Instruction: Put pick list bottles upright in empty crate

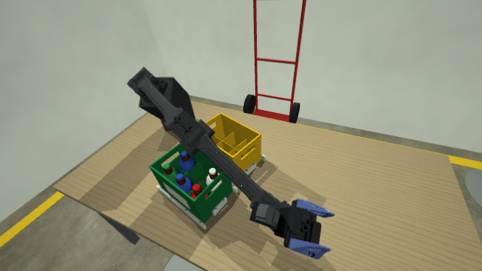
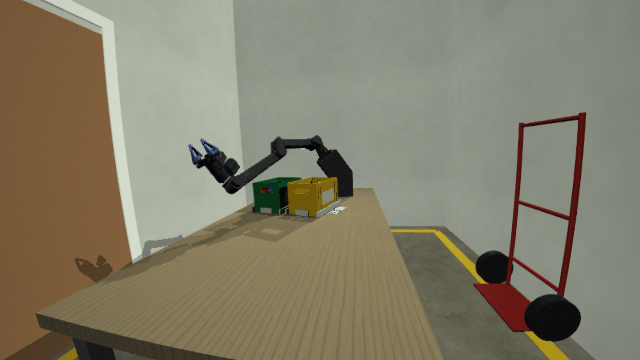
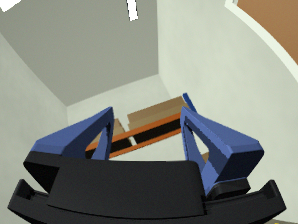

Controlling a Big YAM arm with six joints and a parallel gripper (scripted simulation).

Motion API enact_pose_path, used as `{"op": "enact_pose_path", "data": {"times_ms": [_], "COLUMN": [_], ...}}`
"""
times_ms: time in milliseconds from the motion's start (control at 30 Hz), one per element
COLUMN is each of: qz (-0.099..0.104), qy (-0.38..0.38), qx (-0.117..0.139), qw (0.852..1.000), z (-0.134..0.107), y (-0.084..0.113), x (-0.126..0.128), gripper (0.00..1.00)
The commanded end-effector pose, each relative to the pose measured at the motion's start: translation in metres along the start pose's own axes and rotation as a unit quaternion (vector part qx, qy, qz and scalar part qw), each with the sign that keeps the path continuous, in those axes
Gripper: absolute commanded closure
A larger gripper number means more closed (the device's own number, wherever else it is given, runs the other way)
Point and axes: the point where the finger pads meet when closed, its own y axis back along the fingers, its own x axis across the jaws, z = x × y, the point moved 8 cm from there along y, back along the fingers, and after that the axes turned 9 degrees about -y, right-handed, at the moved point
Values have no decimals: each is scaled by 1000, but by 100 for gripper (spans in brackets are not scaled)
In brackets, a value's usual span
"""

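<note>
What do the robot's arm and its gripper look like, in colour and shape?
The arm is matte black, made of long boxy links, with a blocky dark base. One grey segment sits at the wrist. The gripper has a black body and two blue, wedge-shaped fingers that taper to points. No cables or markings are visible.

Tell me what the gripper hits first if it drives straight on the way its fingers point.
Nothing close. The gripper is raised off the table, open and empty, aimed up and away from both crates. The wrist view shows a shelf of boxes ahead between the fingers, probably the first contact, though its depth is unclear.
</note>
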Motion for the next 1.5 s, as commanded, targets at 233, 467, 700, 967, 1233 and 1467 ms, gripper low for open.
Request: {"op": "enact_pose_path", "data": {"times_ms": [233, 467, 700, 967, 1233, 1467], "qz": [5, 5, 5, -13, -28, -41], "qy": [6, 6, 7, -59, -81, -91], "qx": [-9, -9, -8, 18, 37, 56], "qw": [1000, 1000, 1000, 998, 996, 993], "z": [8, 6, 5, -14, -32, -61], "y": [5, 17, 20, -22, -38, -26], "x": [-13, -16, -16, 25, 45, 61], "gripper": [39, 39, 39, 39, 39, 39]}}
